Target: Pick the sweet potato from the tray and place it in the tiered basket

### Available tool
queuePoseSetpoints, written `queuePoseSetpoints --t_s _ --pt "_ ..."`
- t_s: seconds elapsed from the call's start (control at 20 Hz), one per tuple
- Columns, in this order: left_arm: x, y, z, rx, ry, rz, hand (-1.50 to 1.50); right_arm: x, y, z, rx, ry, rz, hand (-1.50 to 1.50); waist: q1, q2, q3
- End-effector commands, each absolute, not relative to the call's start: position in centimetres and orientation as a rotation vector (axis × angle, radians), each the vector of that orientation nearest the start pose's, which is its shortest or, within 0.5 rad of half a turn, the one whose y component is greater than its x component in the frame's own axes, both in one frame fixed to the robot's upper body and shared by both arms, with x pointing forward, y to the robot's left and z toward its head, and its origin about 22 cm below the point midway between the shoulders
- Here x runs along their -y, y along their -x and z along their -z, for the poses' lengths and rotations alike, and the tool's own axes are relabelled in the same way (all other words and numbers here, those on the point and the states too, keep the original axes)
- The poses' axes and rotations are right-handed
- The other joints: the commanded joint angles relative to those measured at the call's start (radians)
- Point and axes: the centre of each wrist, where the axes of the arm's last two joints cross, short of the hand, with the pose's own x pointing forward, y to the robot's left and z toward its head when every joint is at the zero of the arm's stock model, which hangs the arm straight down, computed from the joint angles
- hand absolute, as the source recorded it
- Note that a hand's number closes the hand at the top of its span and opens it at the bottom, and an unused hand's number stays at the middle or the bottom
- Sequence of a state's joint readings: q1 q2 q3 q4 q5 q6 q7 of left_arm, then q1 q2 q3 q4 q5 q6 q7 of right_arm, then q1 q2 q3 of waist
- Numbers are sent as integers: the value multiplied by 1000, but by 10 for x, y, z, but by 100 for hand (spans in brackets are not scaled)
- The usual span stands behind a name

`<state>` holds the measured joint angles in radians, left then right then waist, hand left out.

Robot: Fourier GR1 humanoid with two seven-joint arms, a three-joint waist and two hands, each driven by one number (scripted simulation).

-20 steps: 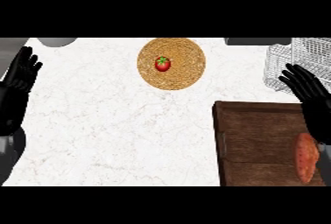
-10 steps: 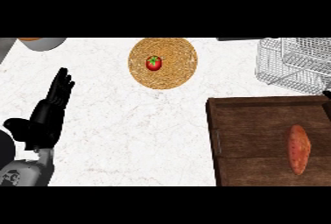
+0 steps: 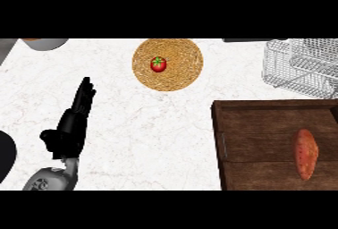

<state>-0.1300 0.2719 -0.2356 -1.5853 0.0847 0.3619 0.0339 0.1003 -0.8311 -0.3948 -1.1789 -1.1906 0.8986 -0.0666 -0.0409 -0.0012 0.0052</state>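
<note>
Moving rightward with straight, open fingers, the left hand [image 3: 71, 127] is near the counter's [image 3: 152, 134] left edge; the right hand is out of view. Untouched, the sweet potato [image 3: 305, 153] lies by the tray's [image 3: 257, 134] right edge. Reaching for it comes next, then the tiered basket [image 3: 302, 65] at the far-right corner.
</note>
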Motion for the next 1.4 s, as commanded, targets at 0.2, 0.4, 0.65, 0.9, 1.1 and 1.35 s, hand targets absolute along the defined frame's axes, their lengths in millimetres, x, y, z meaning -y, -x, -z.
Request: queuePoseSetpoints --t_s 0.2,0.4,0.65,0.9,1.1,1.35 --pt "-220 -259 -29 1649 -236 70 0 550 -171 -237 1684 -115 -631 -150 -8 -9 -3" --pt "-218 -259 -31 1637 -199 77 0 515 -181 -296 1614 147 -908 -150 13 -7 -3" --pt "-215 -267 -34 1649 -217 75 0 474 -177 -290 1521 293 -1096 -150 15 -4 -4" --pt "-209 -274 -20 1652 -208 82 0 458 -160 -264 1436 302 -1150 -150 16 -2 -5" --pt "-205 -258 -23 1654 -194 112 0 449 -169 -273 1427 342 -1157 -150 39 -1 -6" --pt "-210 -269 -45 1660 -193 116 0 428 -163 -255 1352 326 -1218 -150 37 -1 -5"
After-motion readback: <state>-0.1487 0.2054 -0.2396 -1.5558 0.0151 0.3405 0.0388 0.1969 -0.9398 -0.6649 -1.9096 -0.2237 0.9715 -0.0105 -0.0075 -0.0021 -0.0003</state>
